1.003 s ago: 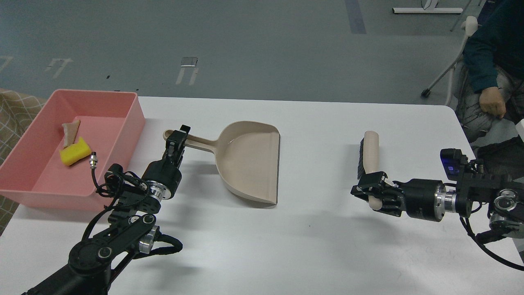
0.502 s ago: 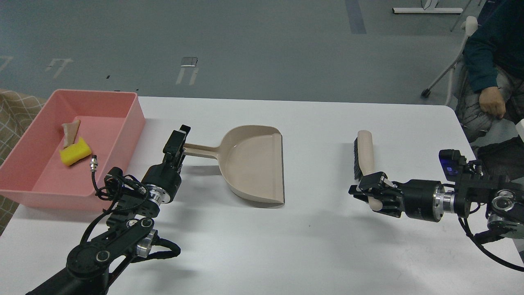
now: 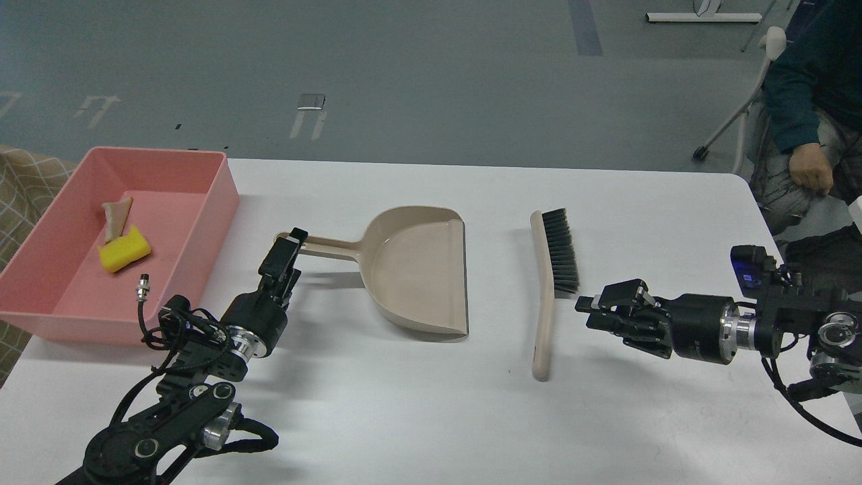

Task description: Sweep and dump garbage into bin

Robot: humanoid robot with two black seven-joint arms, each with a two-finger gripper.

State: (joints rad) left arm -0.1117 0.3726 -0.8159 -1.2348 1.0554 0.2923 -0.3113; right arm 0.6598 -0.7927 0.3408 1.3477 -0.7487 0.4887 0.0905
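Observation:
The pink bin [image 3: 222, 176] stands at the table's far left. Inside it lie the garbage scraps: a yellow sponge chunk [image 3: 124, 249] and a pale beige strip [image 3: 116, 214]. The beige dustpan [image 3: 417, 269] lies flat mid-table with its handle [image 3: 330, 248] pointing left. My left gripper [image 3: 286, 252] is at the handle's end, open, and the handle tip shows beside its fingers. A beige brush [image 3: 544, 303] with black bristles [image 3: 562, 250] lies on the table right of the dustpan. My right gripper [image 3: 594, 310] is open and empty, just right of the brush.
The white table [image 3: 431, 417] has its right edge near my right arm. A seated person [image 3: 811, 101] is beyond the far right corner. A checked cloth [image 3: 23, 188] lies left of the bin.
My right gripper has let go of the brush, which now lies flat, bristles right, left of the gripper. My left gripper has moved slightly down-left, still at the dustpan handle. The dustpan stays put.

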